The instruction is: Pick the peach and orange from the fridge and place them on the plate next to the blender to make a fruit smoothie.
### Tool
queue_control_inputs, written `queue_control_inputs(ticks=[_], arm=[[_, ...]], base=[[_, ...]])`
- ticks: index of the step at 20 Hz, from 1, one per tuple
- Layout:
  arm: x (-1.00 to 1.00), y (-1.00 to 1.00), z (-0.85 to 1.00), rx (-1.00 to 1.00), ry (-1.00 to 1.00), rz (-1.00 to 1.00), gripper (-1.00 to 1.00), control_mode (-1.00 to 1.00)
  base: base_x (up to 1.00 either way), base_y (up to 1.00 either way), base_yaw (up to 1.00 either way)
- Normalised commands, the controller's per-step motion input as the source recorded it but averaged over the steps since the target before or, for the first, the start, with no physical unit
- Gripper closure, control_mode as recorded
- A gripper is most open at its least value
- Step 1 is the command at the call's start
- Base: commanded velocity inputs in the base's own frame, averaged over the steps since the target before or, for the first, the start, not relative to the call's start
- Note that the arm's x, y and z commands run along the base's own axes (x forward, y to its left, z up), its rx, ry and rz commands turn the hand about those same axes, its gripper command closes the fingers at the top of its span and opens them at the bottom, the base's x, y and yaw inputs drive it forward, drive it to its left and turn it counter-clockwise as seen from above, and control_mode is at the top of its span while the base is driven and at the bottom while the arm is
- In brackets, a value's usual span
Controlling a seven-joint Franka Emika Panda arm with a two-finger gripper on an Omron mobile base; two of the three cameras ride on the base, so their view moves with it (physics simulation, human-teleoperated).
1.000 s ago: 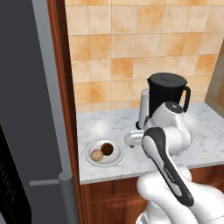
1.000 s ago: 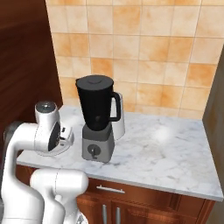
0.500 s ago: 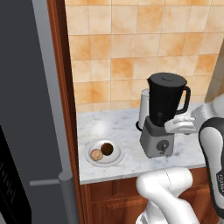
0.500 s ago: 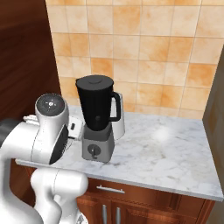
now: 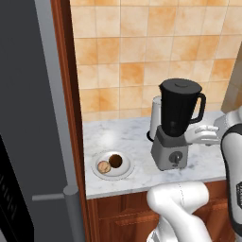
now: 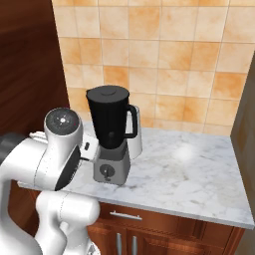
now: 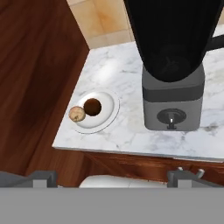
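Overhead, marble counter (image 5: 127, 137), tan tiles (image 5: 142, 56)

The arm has swung right, away from the plate (image 5: 112, 166), past the blender (image 5: 177, 124)

Evenly lit, sharp rendered pics w/ no blur, soft white glare patches on marble counter (image 6: 185, 152), faint sheen on tiled wall (image 5: 142, 56), blender (image 5: 176, 124) jar near-black w/ little detail, fridge (image 5: 28, 123) side dim grey.
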Motion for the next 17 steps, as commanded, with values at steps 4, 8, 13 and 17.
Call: queue_control_inputs(ticks=[4,8,13,17], arm=[[-0.10,0.00,-0.15,-0.08,-0.11,0.00,-1.00,-1.00],[-0.24,0.01,-0.28,-0.25,-0.20,0.00,-1.00,-1.00],[-0.24,0.00,-0.14,-0.11,-0.20,0.00,-1.00,-1.00],[-0.40,0.00,-0.08,-0.07,-0.25,0.00,-1.00,-1.00]], base=[[0.00,0.00,0.00],[0.00,0.00,0.00],[0.00,0.00,0.00],[0.00,0.00,0.00]])
